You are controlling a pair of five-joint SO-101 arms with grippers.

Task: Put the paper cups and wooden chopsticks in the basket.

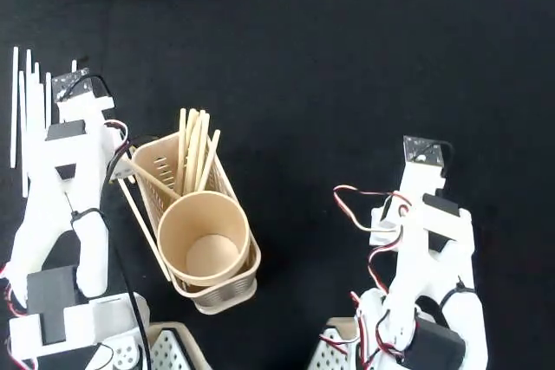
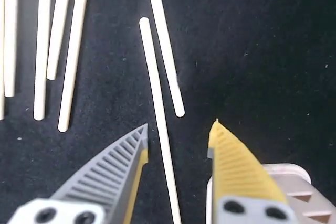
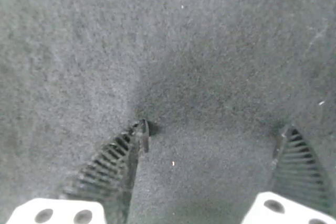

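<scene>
Black cloth (image 1: 347, 67) covers the whole table. Two white arms stand at the near edge: the left arm (image 1: 61, 197) at the left side, the right arm (image 1: 425, 240) right of centre. One cream ribbed basket (image 1: 227, 294) sits left of centre, just right of the left arm. It holds one paper cup (image 1: 204, 240), mouth up, at its near end. A bundle of chopsticks (image 1: 195, 149) leans out of its far end. One stray chopstick (image 1: 143, 231) lies along the basket's left side. A row of loose chopsticks (image 1: 30, 110) lies on the cloth at the far left. The left gripper (image 2: 178, 127) hangs just right of that row, jaws partly open and holding nothing. A single chopstick (image 2: 157, 119) runs between its tips, nearer the grey one. The right gripper (image 3: 215, 128) is low over bare cloth, jaws wide apart, empty. The step in hand is likely picking up that single stick. To do it well, centre the stick between the tips, go down to the cloth and close squarely across it. Then lift clear of its neighbours and release beside the bundle, not into the cup.
</scene>
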